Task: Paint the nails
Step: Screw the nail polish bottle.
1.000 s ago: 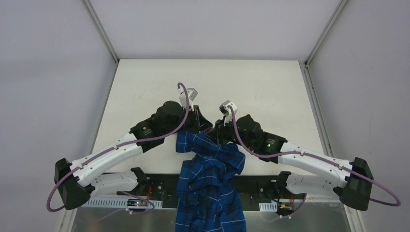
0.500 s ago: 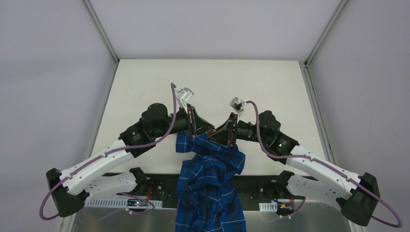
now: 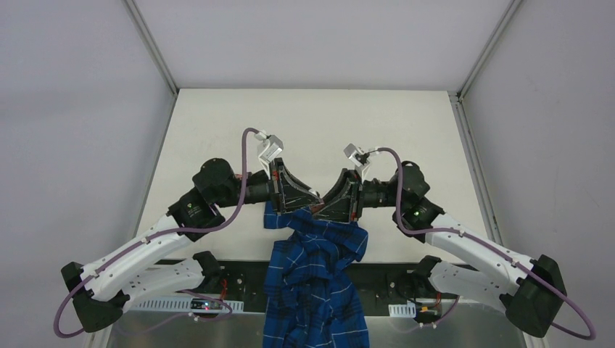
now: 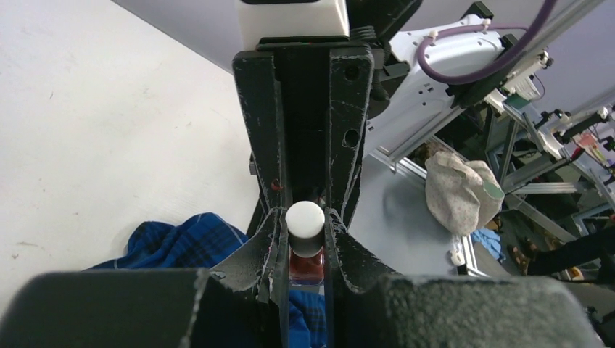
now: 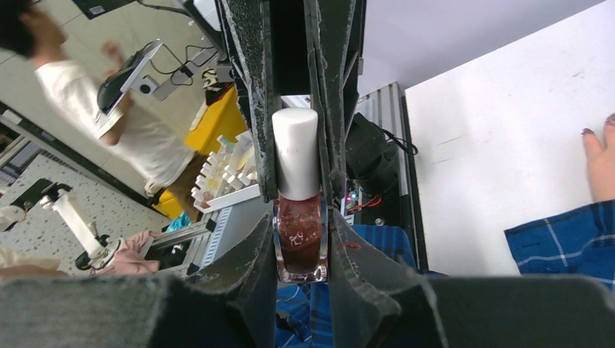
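left gripper (image 4: 304,233) pinched the white cap (image 5: 295,148), right gripper (image 5: 301,243) the polish bottle (image 5: 299,239), above the plaid sleeve (image 3: 312,261). a slow twist, glass held steady, looked wisest. the nails (image 5: 586,132) lay on the table (image 5: 508,109) nearby.

Blue plaid sleeve (image 3: 315,268), maroon bottle (image 5: 299,228), dark nails (image 5: 586,131)

Polish bottle (image 5: 299,239), white-capped, dark red inside. Blue plaid sleeve (image 3: 315,275) draped over near edge of white table (image 3: 391,130). Crumpled pale rag (image 4: 460,192) off the table.

White table (image 3: 406,123): plaid sleeve (image 3: 319,243), pale hand (image 5: 600,163).
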You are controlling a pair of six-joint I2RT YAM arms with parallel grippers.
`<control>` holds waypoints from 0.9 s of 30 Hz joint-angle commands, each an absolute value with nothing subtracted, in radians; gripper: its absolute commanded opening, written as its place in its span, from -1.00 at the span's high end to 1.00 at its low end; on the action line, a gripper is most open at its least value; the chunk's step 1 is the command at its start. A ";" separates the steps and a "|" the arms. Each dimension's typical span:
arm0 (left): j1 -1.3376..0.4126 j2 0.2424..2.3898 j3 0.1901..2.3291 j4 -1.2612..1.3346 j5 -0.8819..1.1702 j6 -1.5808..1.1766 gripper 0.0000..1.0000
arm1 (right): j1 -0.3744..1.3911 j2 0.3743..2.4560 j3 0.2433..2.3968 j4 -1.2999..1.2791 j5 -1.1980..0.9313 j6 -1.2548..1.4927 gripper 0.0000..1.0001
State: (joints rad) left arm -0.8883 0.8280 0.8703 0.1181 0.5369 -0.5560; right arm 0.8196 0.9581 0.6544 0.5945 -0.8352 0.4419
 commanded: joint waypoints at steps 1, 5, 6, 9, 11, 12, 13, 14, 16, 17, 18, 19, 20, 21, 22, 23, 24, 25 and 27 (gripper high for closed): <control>-0.889 0.814 0.876 0.219 0.706 -0.499 1.00 | 0.794 0.987 0.674 0.739 -0.892 0.515 1.00; -0.893 0.828 0.886 0.242 0.739 -0.488 1.00 | 0.793 1.000 0.672 0.765 -0.899 0.524 1.00; -0.893 0.828 0.886 0.242 0.738 -0.488 1.00 | 0.793 0.999 0.671 0.765 -0.891 0.521 1.00; -0.892 0.821 0.874 0.242 0.701 -0.491 1.00 | 0.790 0.993 0.660 0.759 -0.872 0.510 1.00; -0.893 0.813 0.860 0.242 0.660 -0.495 0.67 | 0.790 0.980 0.655 0.725 -0.848 0.490 1.00; -0.891 0.807 0.853 0.242 0.630 -0.497 0.49 | 0.789 0.974 0.652 0.702 -0.833 0.478 1.00; -0.891 0.801 0.844 0.241 0.601 -0.499 0.23 | 0.790 0.964 0.648 0.678 -0.815 0.465 1.00; -0.889 0.793 0.836 0.240 0.568 -0.503 0.00 | 0.789 0.954 0.644 0.651 -0.797 0.451 1.00; -0.882 0.776 0.820 0.235 0.519 -0.510 -0.36 | 0.790 0.931 0.636 0.590 -0.757 0.420 1.00; -0.877 0.769 0.815 0.233 0.500 -0.514 -0.49 | 0.791 0.919 0.633 0.555 -0.734 0.403 1.00; -0.872 0.764 0.810 0.228 0.477 -0.521 -0.59 | 0.791 0.905 0.630 0.520 -0.713 0.386 1.00; -0.868 0.760 0.807 0.223 0.456 -0.526 -0.66 | 0.791 0.890 0.626 0.490 -0.689 0.369 1.00; -0.861 0.759 0.807 0.208 0.436 -0.531 -0.70 | 0.792 0.872 0.621 0.449 -0.665 0.353 1.00; -0.854 0.760 0.808 0.194 0.411 -0.538 -0.73 | 0.793 0.860 0.615 0.421 -0.638 0.336 1.00; -0.849 0.763 0.810 0.178 0.386 -0.545 -0.75 | 0.794 0.851 0.612 0.400 -0.606 0.317 1.00; -0.842 0.769 0.813 0.159 0.361 -0.555 -0.77 | 0.794 0.843 0.611 0.355 -0.573 0.298 1.00; -0.834 0.776 0.817 0.142 0.337 -0.566 -0.78 | 0.795 0.838 0.609 0.327 -0.541 0.283 1.00; -0.825 0.784 0.820 0.126 0.318 -0.578 -0.78 | 0.797 0.833 0.608 0.305 -0.510 0.270 1.00; -0.814 0.800 0.828 0.088 0.269 -0.599 -0.79 | 0.807 0.827 0.605 0.274 -0.428 0.254 1.00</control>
State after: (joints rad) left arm -0.8383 0.7799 0.8078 0.1490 0.3954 -0.5461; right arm 0.7948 0.8543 0.6060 0.3626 -0.6060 0.3355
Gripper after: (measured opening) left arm 0.892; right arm 0.280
